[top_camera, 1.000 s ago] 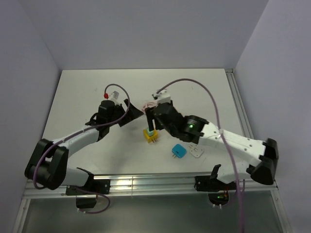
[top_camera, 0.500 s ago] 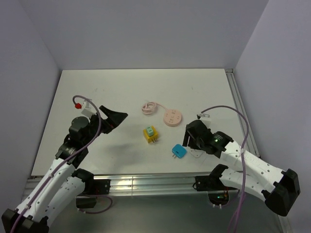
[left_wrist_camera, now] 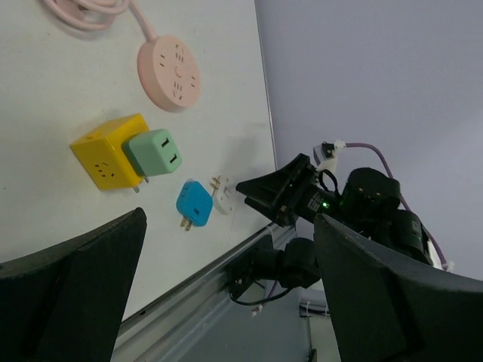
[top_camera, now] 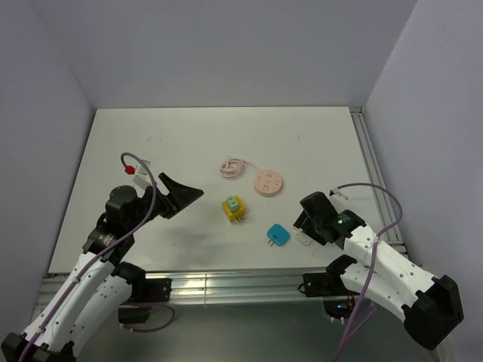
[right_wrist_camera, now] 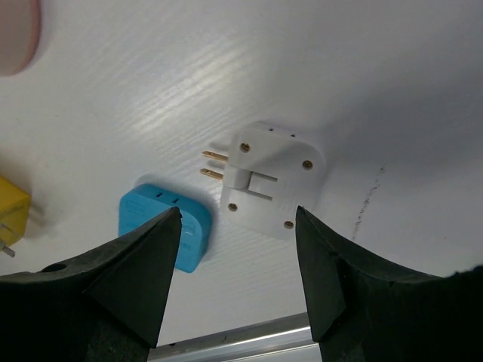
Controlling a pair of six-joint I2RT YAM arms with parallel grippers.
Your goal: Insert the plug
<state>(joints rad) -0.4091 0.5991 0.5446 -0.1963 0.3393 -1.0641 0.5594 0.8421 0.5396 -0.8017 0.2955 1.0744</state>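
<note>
Two grippers stand empty over the white table, and we see the green plug seated flush on the upper face of the yellow cube at mid-table, apart from both. The left gripper hovers just left of the cube, its jaws spread wide with nothing between them. Its wrist view frames the cube, the plug and the far arm between two dark fingers. The right gripper hangs low over a white plug near the front right edge, its jaws likewise wide apart and gripping nothing. A blue plug lies just beside the white one, between it and the cube, and the white plug's prongs point toward it. Behind the cube we find a round pink strip, its cord coiled to its left.
</note>
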